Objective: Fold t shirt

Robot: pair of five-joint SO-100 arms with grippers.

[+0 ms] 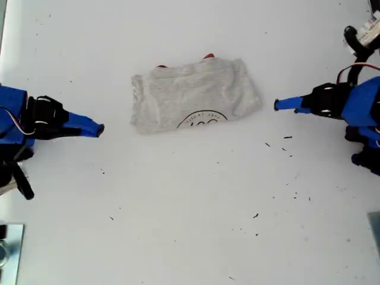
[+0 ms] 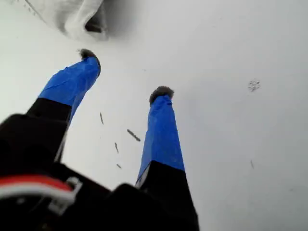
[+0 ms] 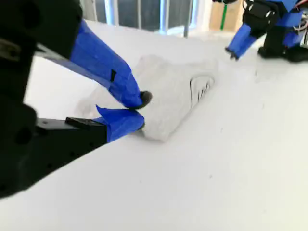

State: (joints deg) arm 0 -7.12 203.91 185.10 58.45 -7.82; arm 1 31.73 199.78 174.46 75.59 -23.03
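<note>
The t shirt (image 1: 193, 95) lies folded mid-table (image 1: 190, 208), print up. You see my first gripper (image 2: 126, 74) jaws spread, empty, near its edge. My second gripper (image 3: 140, 111) is nearly closed, empty, just beside the shirt.

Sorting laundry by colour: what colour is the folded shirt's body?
Heather grey t shirt; clearest in the exterior view.

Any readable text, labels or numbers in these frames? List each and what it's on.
Nothing fully legible.
Circular print on the shirt: arc of small letters, too blurred to read, partly folded under.
Label on the gear at the exterior view's top right: too small to read.
No text on the table or arms.
</note>
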